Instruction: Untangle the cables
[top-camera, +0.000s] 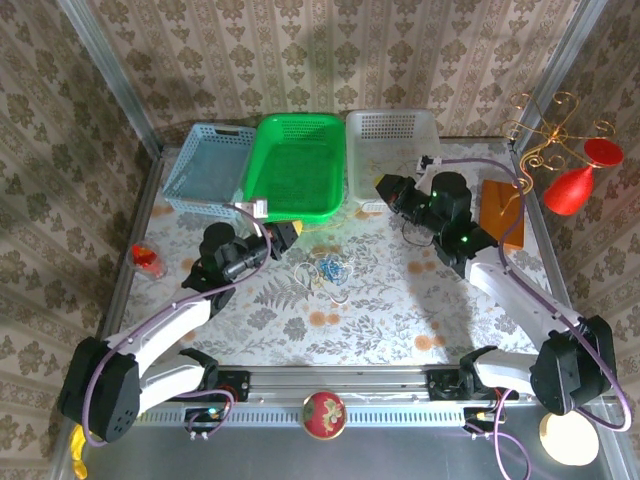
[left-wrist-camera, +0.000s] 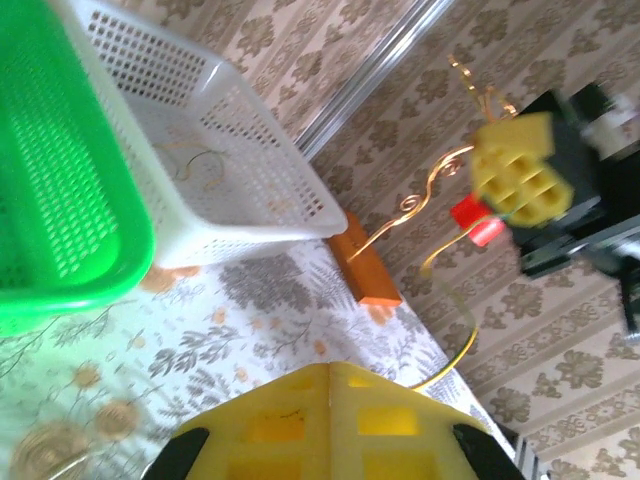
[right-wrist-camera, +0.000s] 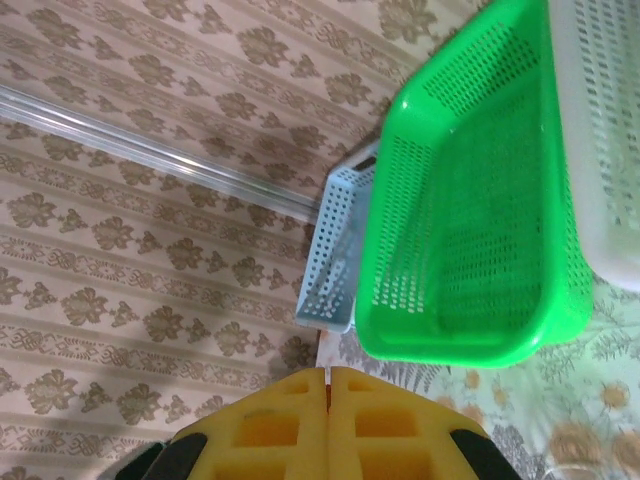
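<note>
Left gripper (top-camera: 283, 232) and right gripper (top-camera: 384, 187) were both closed, holding a yellow cable; cables (top-camera: 328, 270) lay bunched midway between the side edges of the table (top-camera: 400, 320). Tugging one strand hard could tighten the tangle.

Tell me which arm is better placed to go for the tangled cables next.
The left arm: its shut jaws sit close beside the cable tangle, while the right arm holds its shut jaws farther off, up by the white basket. Left likely needs less travel.
</note>
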